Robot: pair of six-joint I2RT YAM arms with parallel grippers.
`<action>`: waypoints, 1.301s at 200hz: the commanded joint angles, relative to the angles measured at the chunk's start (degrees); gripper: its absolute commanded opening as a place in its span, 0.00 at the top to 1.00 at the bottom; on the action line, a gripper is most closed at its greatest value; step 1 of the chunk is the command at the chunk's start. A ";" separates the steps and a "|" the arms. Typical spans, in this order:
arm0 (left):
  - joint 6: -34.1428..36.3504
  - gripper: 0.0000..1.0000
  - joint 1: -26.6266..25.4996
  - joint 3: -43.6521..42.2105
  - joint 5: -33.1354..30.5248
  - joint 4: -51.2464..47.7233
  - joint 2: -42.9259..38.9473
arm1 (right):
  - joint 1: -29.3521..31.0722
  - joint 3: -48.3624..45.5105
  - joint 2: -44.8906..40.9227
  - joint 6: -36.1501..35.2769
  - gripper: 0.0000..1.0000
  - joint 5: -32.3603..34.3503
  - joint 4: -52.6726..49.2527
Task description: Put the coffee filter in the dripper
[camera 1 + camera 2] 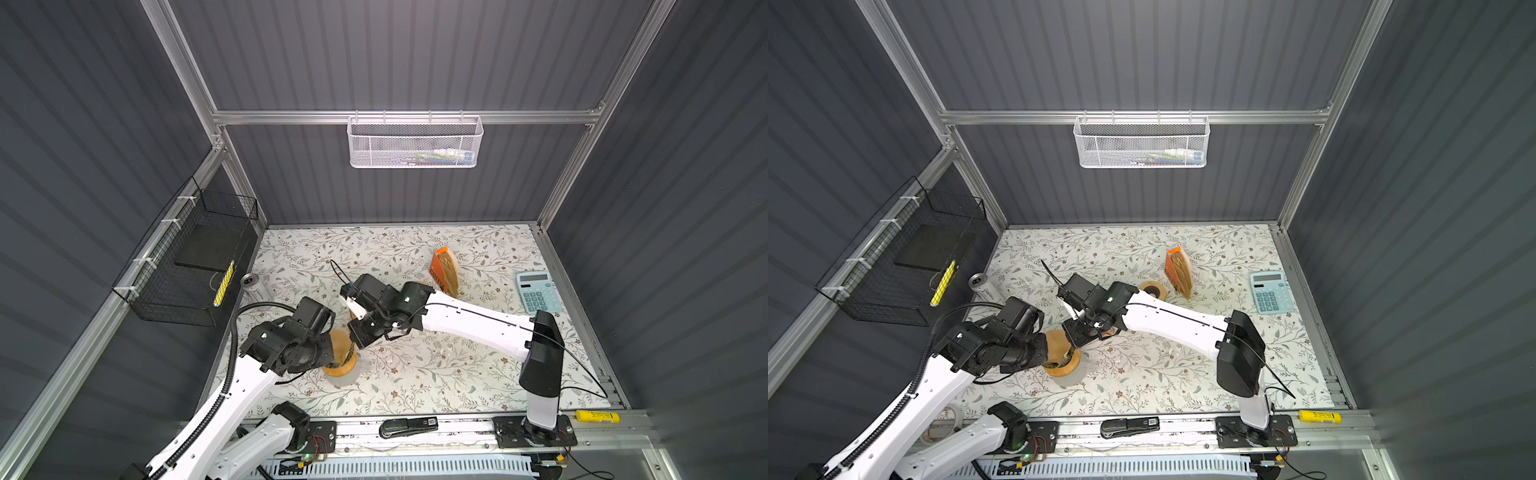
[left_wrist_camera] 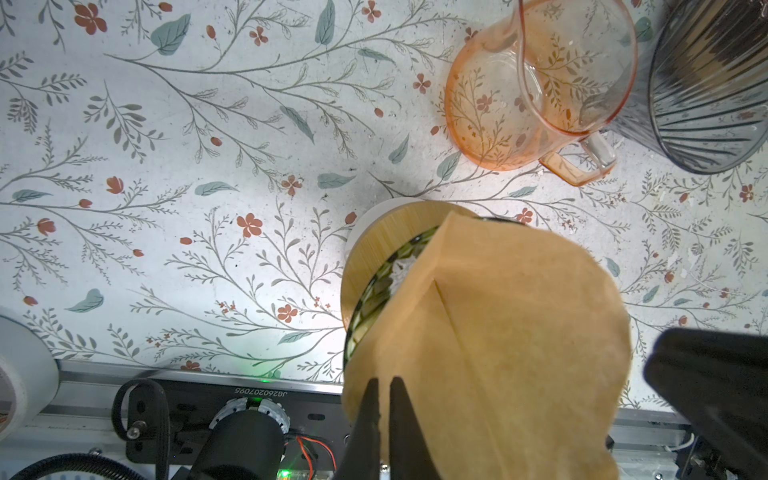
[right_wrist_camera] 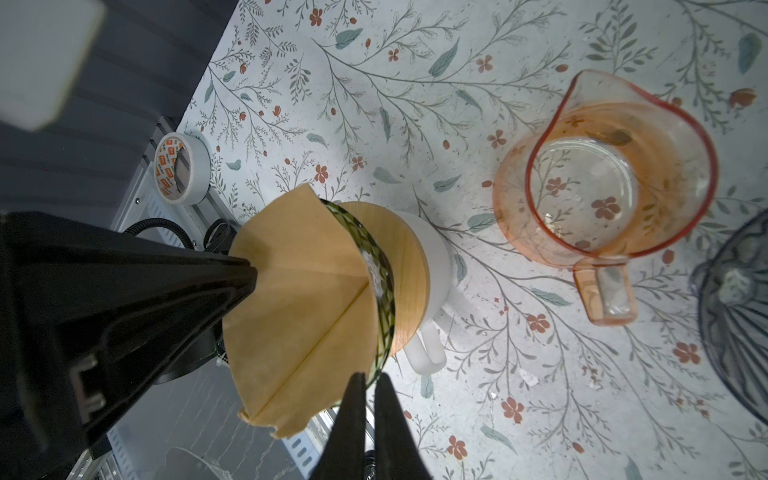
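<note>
The brown paper coffee filter [image 2: 519, 324] is a folded cone, and my left gripper [image 2: 384, 380] is shut on its edge. It leans against and partly into the dripper [image 3: 380, 282], a green glass cone with a wooden collar [image 3: 409, 266] sitting on a white mug [image 3: 436, 257]. The filter's tip is hidden. My right gripper [image 3: 370, 376] is shut on the dripper's green rim on the side opposite my left gripper. In both top views the filter [image 1: 343, 345] [image 1: 1057, 343] and the wooden collar [image 1: 340, 370] [image 1: 1067, 365] show between the two wrists, near the table's front left.
A pink glass pitcher [image 3: 602, 183] and a dark ribbed glass cone [image 2: 715, 83] stand close behind the mug. A white tape roll [image 3: 180, 168] lies at the front rail. Farther off are an orange filter pack [image 1: 444, 270], a calculator [image 1: 538, 291] and a stapler [image 1: 409, 426].
</note>
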 commanded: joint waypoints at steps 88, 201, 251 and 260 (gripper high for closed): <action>-0.89 0.90 -0.36 0.79 -0.03 -0.37 -0.50 | 0.31 1.74 1.49 -0.30 0.90 -1.07 0.96; -1.59 0.90 -0.36 -0.94 0.46 0.69 -1.54 | 0.40 0.09 2.38 -0.17 0.90 -0.61 1.17; -1.66 0.90 -0.36 -2.20 0.81 1.26 -1.46 | 0.40 0.16 2.59 -0.32 0.90 -0.14 0.93; -1.68 0.91 -0.35 -2.12 0.74 1.37 -1.62 | 0.35 0.16 2.70 -0.45 0.90 -0.12 0.92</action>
